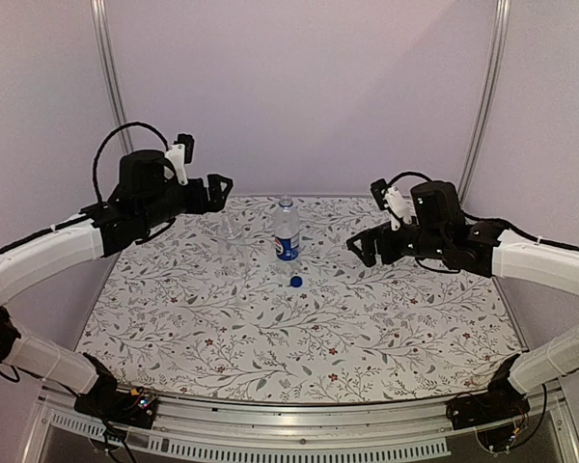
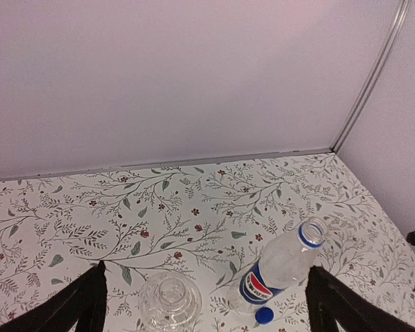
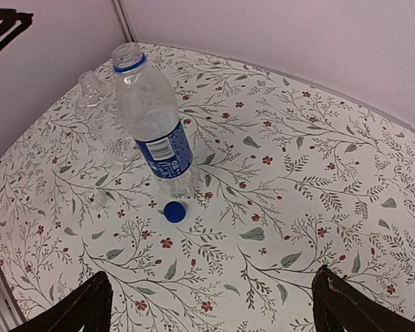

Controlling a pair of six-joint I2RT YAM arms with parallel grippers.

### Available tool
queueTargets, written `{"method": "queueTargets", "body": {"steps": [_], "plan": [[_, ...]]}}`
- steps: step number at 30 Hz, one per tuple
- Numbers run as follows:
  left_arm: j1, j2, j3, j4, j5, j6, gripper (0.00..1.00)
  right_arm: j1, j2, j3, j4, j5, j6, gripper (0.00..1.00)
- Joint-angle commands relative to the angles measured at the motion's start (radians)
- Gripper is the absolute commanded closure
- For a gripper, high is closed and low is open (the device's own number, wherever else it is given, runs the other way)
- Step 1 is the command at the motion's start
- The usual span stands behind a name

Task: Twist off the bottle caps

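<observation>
The taller bottle with a blue-and-white label stands upright at the middle back of the table, its mouth open and a blue ring on its neck. Its blue cap lies on the table just in front of it. The shorter clear bottle stands to its left, also with no cap on. A pale cap lies on the table near it. My left gripper is open and empty, raised left of the bottles. My right gripper is open and empty, to their right. The wrist views show the taller bottle, the blue cap and the clear bottle.
The table has a floral cloth. Pale walls close it in at the back and sides, with metal posts at the back corners. A metal rail runs along the near edge.
</observation>
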State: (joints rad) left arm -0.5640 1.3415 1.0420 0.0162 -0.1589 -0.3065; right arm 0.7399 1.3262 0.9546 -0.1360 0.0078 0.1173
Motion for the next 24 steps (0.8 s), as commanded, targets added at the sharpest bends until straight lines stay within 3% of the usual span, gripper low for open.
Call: {"method": "queueTargets", "body": {"steps": [1, 9, 17, 24], "plan": [[0.046, -0.102, -0.026, -0.079, 0.080, -0.018, 0.00, -0.067, -0.049, 0.048, -0.066, 0.080, 0.080, 0.01], [0.171, -0.222, -0.014, -0.175, 0.242, 0.018, 0.00, -0.165, -0.142, 0.094, -0.120, 0.158, 0.078, 0.01], [0.188, -0.377, -0.074, -0.156, 0.093, 0.145, 0.00, -0.166, -0.299, 0.067, -0.120, 0.303, -0.029, 0.01], [0.188, -0.493, -0.207, -0.071, 0.053, 0.187, 0.00, -0.166, -0.403, -0.028, -0.046, 0.265, -0.070, 0.01]]}}
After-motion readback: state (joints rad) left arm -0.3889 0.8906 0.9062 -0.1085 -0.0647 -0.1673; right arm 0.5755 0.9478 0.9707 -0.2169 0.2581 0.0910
